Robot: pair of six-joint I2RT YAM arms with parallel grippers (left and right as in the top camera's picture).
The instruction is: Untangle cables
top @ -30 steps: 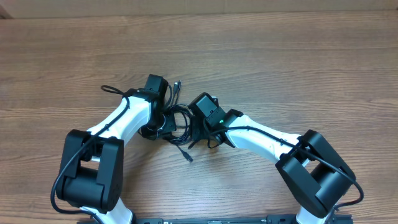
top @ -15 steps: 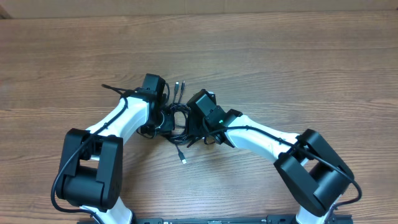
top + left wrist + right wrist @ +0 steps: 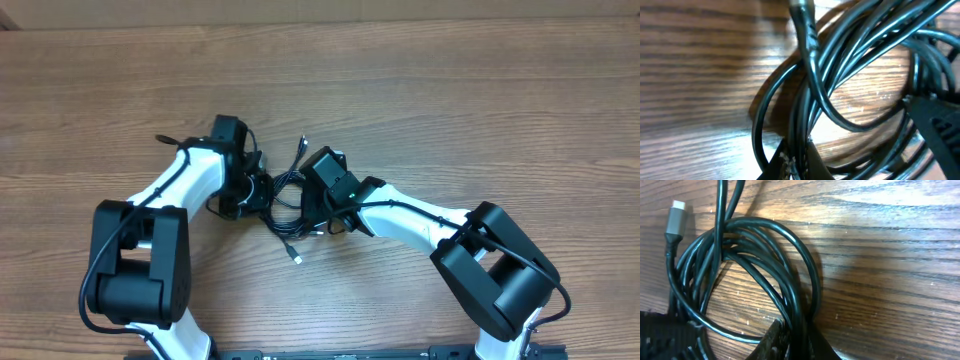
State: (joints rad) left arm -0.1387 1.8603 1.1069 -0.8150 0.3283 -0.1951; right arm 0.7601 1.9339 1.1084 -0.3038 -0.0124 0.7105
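Note:
The cables (image 3: 286,197) are a tangle of thin black loops on the wooden table between my two grippers. One plug end (image 3: 297,258) trails toward the front, another (image 3: 301,144) points toward the back. My left gripper (image 3: 256,190) is at the bundle's left side; in the left wrist view it (image 3: 796,166) is shut on a few strands of the cables (image 3: 816,75). My right gripper (image 3: 316,205) is at the right side; in the right wrist view it (image 3: 797,344) is shut on several strands of the looped cables (image 3: 765,287). A silver-tipped plug (image 3: 676,217) lies at the upper left.
The wooden table (image 3: 480,110) surrounds the bundle on all sides. The white arm links (image 3: 175,185) and their black bases (image 3: 500,275) lie low over the table's front half. The left arm's own thicker wire (image 3: 170,141) loops out at its left.
My left gripper has tilted and closed, its fingertips staying in place. The back plug end has shifted right, the front plug end has drawn in slightly.

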